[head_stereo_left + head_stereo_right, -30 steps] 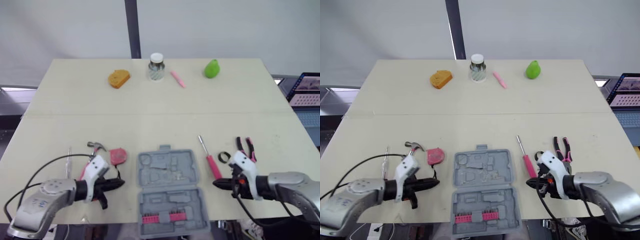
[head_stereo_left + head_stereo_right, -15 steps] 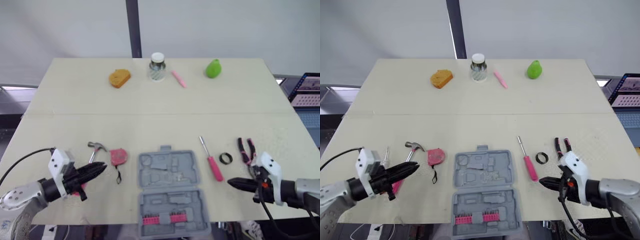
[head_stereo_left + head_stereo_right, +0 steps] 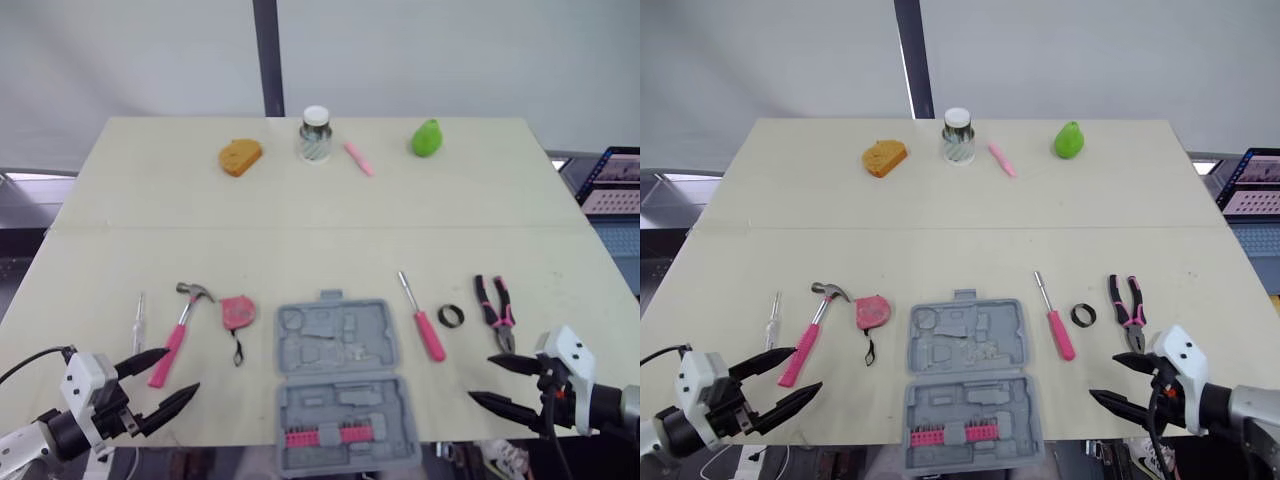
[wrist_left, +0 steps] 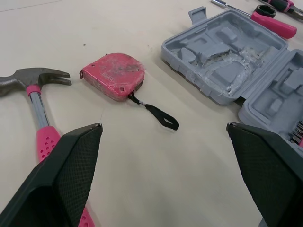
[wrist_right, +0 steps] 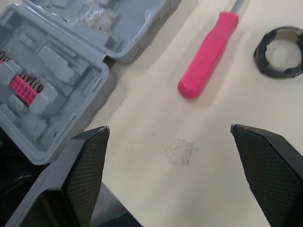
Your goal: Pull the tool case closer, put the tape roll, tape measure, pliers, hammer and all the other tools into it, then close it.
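Note:
The grey tool case [image 3: 345, 385] lies open at the table's front middle, with pink bits in its near half. To its left lie a pink tape measure [image 3: 237, 312], a pink-handled hammer [image 3: 177, 330] and a thin clear-handled driver [image 3: 139, 318]. To the case's right are a pink screwdriver [image 3: 425, 325], a black tape roll [image 3: 452, 316] and pink pliers [image 3: 495, 312]. My left gripper [image 3: 178, 372] hovers open at the front left edge, short of the hammer handle. My right gripper [image 3: 482, 378] stands open at the front right, just short of the pliers. Neither holds anything.
Along the far edge stand an orange sponge-like block [image 3: 239, 157], a glass jar [image 3: 314, 134], a pink marker [image 3: 355, 158] and a green pear [image 3: 425, 137]. A laptop [image 3: 612, 180] sits off the table's right side. The case overhangs the front edge slightly.
Both grippers have pulled back from the case's sides toward the front corners and gone from shut to wide open. The tools and case have not moved.

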